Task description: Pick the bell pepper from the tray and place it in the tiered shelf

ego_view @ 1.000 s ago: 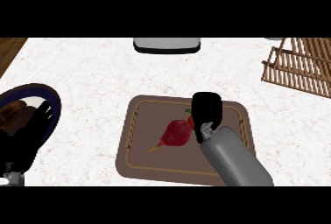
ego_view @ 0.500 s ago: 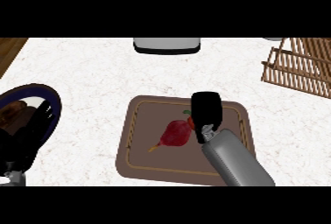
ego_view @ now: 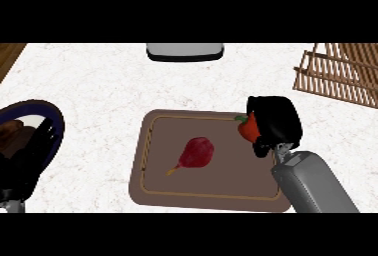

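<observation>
We can read no text, label, brand, number or sign on anything in view.

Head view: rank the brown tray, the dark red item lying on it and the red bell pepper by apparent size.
1. Brown rectangular tray, by far the largest.
2. Dark red item with a thin stem.
3. Red bell pepper, though the black right hand hides much of it, so ranks two and three are unsure.
</observation>
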